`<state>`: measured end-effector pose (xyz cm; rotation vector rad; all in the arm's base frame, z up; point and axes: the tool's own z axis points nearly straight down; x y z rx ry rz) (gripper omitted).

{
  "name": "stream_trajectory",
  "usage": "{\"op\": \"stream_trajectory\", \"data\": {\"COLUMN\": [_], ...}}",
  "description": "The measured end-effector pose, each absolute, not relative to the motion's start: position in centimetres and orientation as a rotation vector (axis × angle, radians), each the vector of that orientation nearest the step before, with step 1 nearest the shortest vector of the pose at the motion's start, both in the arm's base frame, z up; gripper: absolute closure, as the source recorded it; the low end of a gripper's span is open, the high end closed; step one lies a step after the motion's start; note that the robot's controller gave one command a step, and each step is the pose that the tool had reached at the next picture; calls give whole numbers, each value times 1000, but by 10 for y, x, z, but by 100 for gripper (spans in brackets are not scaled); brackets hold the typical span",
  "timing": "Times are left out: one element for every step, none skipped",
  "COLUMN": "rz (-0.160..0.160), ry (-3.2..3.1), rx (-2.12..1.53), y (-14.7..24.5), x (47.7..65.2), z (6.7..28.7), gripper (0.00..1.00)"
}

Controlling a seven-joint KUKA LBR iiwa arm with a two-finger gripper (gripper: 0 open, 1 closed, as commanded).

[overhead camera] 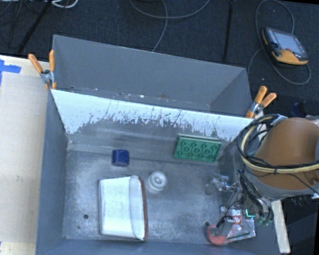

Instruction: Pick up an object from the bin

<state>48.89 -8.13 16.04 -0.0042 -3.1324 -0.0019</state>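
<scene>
gripper (pixel 234 223) partly hides a red curved thing (pixel 213 236) in the bin (pixel 51 186) corner

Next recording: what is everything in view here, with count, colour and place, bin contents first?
bin: one, grey metal, centre
studded block: one, green, against back wall, right of centre
small block: one, blue, back left of floor
round cap: one, white, mid-floor
flat pad: one, white, dark right edge, front left
curved piece: one, red, front right corner, beside the tool
arm: one, orange-brown cover, cables, entering from right
tool: one, low over front right corner
</scene>
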Motion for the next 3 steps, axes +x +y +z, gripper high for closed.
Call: {"op": "stream_trajectory", "data": {"rz": [-2,-2,5], "ry": [-3033,-3033,-3031], "rx": [816,821,853], "y": [-123,-122,-109], "x": [486,486,491], "z": [69,70,215], "gripper": [0,100,100]}}
